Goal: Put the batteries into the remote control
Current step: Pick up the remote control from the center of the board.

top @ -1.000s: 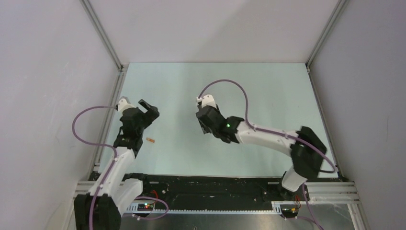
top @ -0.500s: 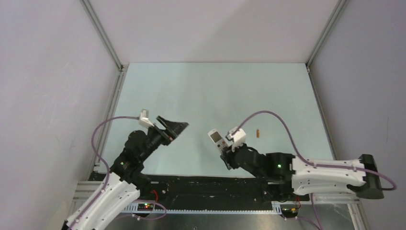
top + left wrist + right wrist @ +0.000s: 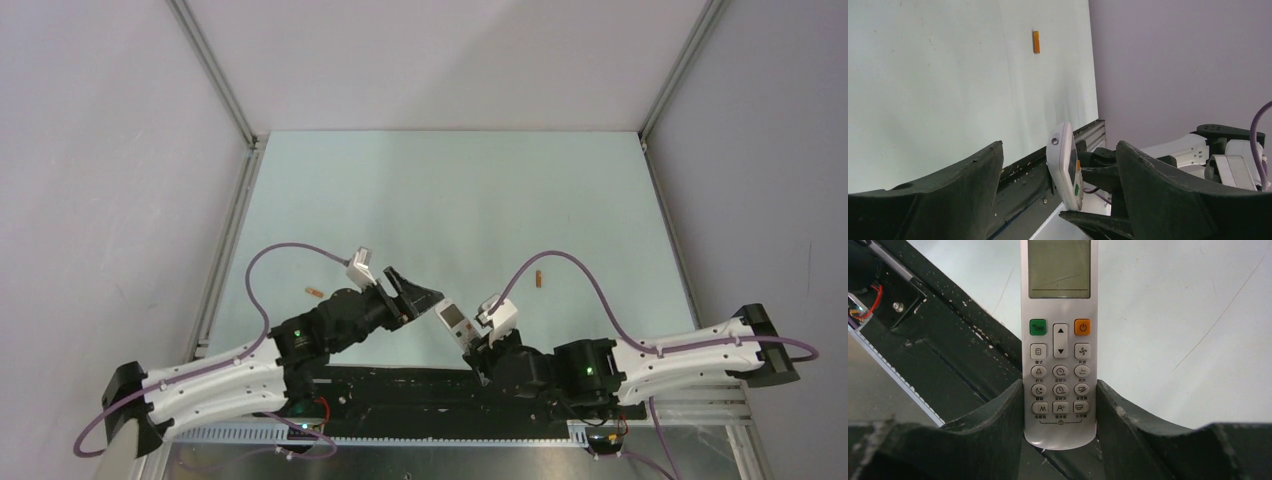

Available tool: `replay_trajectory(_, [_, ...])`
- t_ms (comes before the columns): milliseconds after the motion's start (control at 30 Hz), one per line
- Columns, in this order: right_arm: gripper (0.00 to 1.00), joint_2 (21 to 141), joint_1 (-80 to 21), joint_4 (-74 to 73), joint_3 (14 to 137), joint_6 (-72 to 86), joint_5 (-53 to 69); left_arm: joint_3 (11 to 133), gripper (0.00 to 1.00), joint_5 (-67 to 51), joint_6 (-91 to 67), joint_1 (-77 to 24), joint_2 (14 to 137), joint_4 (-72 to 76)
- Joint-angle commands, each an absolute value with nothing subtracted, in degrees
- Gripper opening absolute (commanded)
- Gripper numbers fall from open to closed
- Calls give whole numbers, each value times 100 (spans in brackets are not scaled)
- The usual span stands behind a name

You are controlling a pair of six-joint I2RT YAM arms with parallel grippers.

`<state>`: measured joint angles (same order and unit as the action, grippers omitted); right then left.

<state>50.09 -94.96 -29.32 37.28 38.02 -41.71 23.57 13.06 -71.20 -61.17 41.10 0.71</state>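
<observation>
Pale green tabletop (image 3: 450, 190) enclosed by grey walls and an aluminium frame carries the work area.

**Remote control.** The remote control (image 3: 1060, 340) is off the surface, above the middle of the tabletop's near edge. The right gripper (image 3: 1060, 395) pinches it by the sides of its lower end. The button face and display point toward the right wrist camera. The back, with the battery recess, is not visible, so the state of the recess cannot be told.

**Left gripper.** The left gripper (image 3: 418, 293) has its jaws spread wide and holds nothing. In the left wrist view the remote's display end sits between the jaws, with a gap on each side.

**Batteries.** Neither is loaded.
- One battery (image 3: 314, 292) lies on the tabletop toward the near-left corner.
- The second battery (image 3: 540, 279) lies right of centre, nearer the near edge than the far one.

**Progress.** Judged early: the remote is lifted and presented. Remaining steps are exposing the recess, picking up each battery, and seating both.
</observation>
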Motion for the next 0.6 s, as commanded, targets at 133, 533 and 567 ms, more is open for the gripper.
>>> replay_trajectory(133, [0, 4992, -9574, -2277, 3776, 3848, -4648, 2635, 76, 1831, -7361, -6435, 4366, 544])
replay_trajectory(533, [0, 5273, -9580, -1643, 3774, 3625, -4386, 2639, 59, 1817, -7284, -6638, 4607, 791])
replay_trajectory(567, [0, 5291, -9580, -1612, 3776, 3580, -4386, 2638, 59, 1821, -7279, -6646, 4619, 813])
